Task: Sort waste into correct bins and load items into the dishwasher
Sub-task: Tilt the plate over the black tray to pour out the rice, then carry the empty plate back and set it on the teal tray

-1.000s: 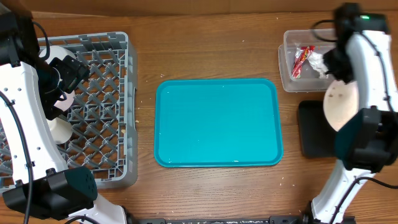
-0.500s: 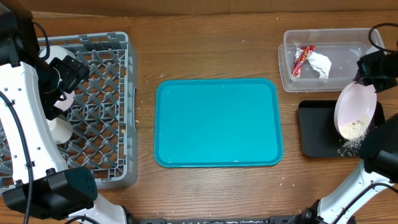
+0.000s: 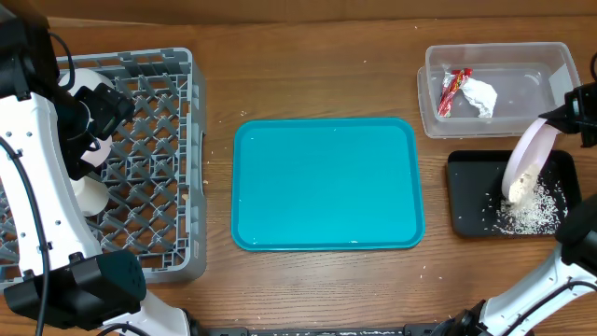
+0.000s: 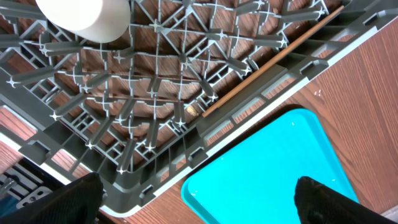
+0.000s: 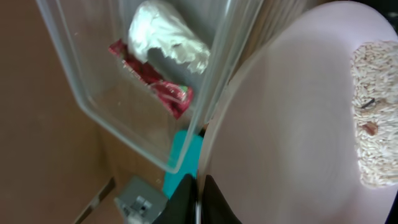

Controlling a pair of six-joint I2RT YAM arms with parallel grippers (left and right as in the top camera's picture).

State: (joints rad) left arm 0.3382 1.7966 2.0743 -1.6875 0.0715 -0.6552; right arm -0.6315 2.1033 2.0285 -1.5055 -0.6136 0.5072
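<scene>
My right gripper (image 3: 563, 114) (image 5: 199, 190) is shut on the rim of the large white plate (image 3: 524, 157) (image 5: 292, 124), holding it steeply tilted over the black tray (image 3: 466, 201). Rice-like crumbs (image 3: 534, 217) lie scattered in the tray, and some still cling to the plate (image 5: 376, 112). The clear tub (image 3: 494, 49) (image 5: 81, 93) holds the red-and-silver wrapper (image 3: 453, 91) (image 5: 155, 84) and the white napkin (image 3: 479, 97) (image 5: 165, 34). My left gripper (image 3: 96, 110) (image 4: 199, 202) is open and empty above the grey dish rack (image 3: 149, 140) (image 4: 186, 93), where a white cup (image 3: 89, 193) (image 4: 87, 15) sits.
A large teal tray (image 3: 326, 182) (image 4: 280, 174) lies on the middle of the wooden table, between the rack and the bins. Another white piece (image 3: 87, 82) shows at the rack's far left, partly hidden by my left arm.
The right arm has kept the plate over the black tray and tipped it steeper. Crumbs have slid off into the tray. The left arm has not moved.
</scene>
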